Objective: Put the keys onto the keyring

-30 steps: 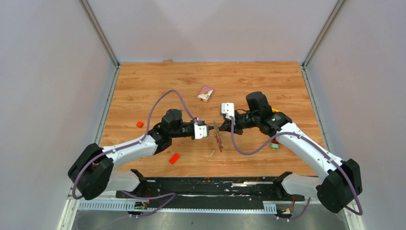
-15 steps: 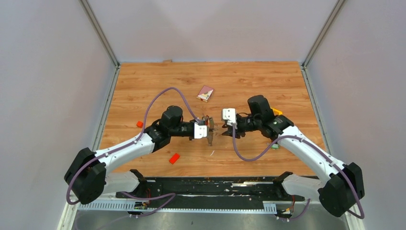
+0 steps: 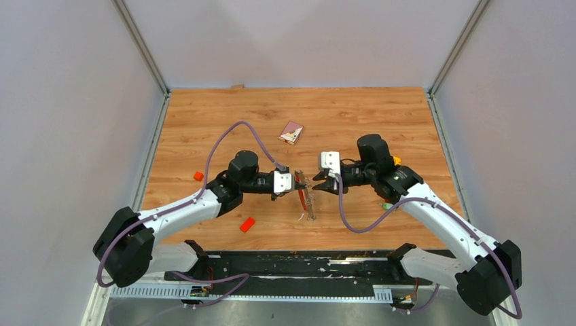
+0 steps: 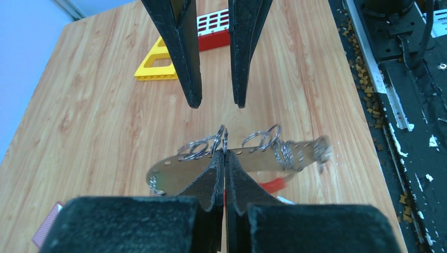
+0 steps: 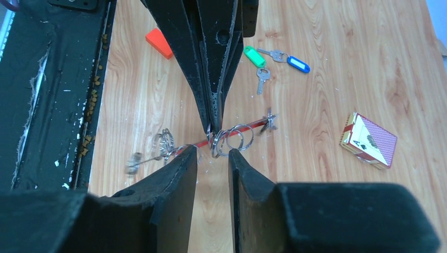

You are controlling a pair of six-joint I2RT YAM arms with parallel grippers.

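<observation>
The keyring (image 4: 263,158) is a grey perforated strip with several silver rings and a red strap (image 4: 273,184). My left gripper (image 4: 225,156) is shut on its top edge and holds it above the table. It hangs below the fingers in the top view (image 3: 310,202). My right gripper (image 5: 212,153) is open and empty, facing the left one, its tips just short of the rings (image 5: 232,138). A green-tagged key (image 5: 254,56) and a blue-tagged key (image 5: 298,64) lie together on the table beyond the left fingers (image 5: 213,79). The black-tagged key is out of view.
A playing-card box (image 3: 291,132) lies at the back middle. Two small orange-red blocks (image 3: 247,224) (image 3: 198,176) lie to the left. A yellow triangular block (image 4: 155,66) and a red block with white buttons (image 4: 213,29) lie under the right arm.
The left gripper has kept the keyring near the middle; it now swings blurred. The right arm has opened its jaws, now off the keyring.
</observation>
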